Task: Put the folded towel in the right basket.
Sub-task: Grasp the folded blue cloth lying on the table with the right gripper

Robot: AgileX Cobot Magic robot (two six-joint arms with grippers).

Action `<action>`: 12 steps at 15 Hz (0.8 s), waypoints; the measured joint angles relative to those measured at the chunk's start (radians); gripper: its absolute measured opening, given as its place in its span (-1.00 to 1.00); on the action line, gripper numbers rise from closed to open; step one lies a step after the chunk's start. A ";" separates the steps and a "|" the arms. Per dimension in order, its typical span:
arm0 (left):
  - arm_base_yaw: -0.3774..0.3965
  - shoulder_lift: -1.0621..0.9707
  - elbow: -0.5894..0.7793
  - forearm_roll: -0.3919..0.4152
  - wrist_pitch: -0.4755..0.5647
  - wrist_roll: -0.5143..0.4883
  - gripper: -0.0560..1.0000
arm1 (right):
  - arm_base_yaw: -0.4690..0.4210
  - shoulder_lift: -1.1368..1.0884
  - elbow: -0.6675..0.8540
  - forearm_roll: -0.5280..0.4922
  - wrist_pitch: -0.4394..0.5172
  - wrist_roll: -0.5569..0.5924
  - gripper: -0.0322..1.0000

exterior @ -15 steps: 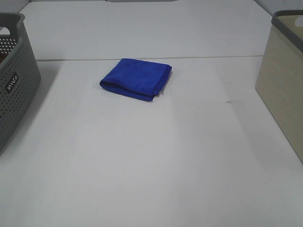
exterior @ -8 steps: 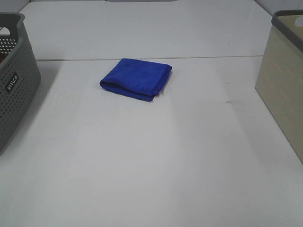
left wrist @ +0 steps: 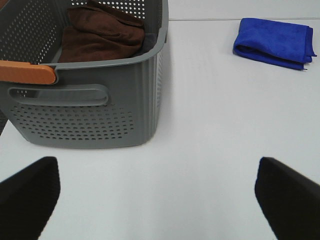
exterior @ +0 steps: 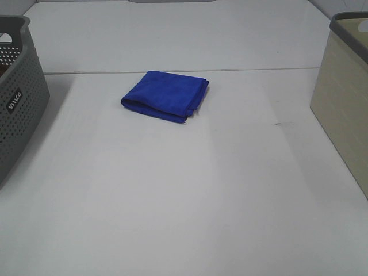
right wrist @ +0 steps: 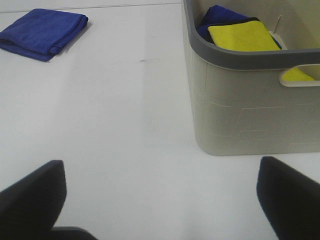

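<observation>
Plainly, both end effectors (left wrist: 157, 192) (right wrist: 159, 192) gape wide, apart from the towel (exterior: 165, 95).

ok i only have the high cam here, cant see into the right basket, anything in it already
observer: yes, a yellow towel lies on a blue cloth inside the right basket.
operator: and the left basket
observer: brown towels sit in the left basket.
operator: pincers open or shut
observer: both open, the left pincer and the right pincer hold nothing.
</observation>
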 joint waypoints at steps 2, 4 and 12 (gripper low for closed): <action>0.000 0.000 0.000 0.001 0.000 0.000 0.98 | 0.000 0.000 0.000 0.000 0.000 0.000 0.97; 0.000 0.000 0.000 0.005 0.000 0.000 0.98 | 0.000 0.000 0.000 0.000 0.000 0.000 0.97; 0.000 0.000 0.000 0.007 0.000 0.000 0.98 | 0.000 0.010 -0.009 0.016 0.000 0.000 0.97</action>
